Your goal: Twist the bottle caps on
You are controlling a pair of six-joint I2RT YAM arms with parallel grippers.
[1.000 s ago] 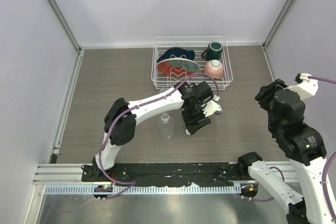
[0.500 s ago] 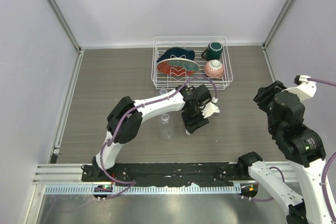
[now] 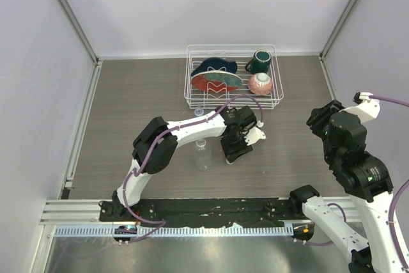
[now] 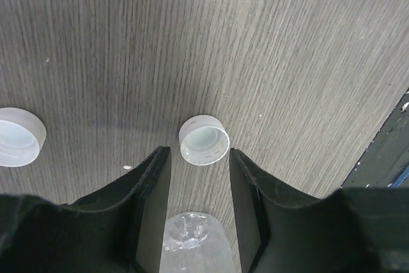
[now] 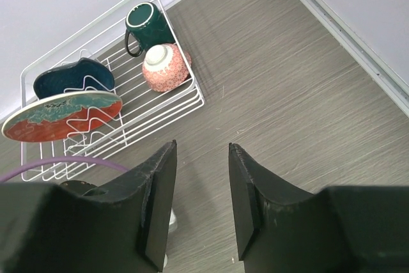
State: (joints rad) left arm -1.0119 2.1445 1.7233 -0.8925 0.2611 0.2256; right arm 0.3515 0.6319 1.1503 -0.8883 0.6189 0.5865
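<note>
Framing upturned cap (image 4: 204, 140) with spread left gripper (image 4: 198, 152), lined up to pinch; holding spread right gripper (image 5: 201, 151) aside for room.

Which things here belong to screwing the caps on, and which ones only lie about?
For the job:
- clear bottle
- middle cap
- left cap

Only lying about:
- wire dish rack
- dark green mug
- pink bowl
- dark blue dish
- red-and-teal plate
</note>
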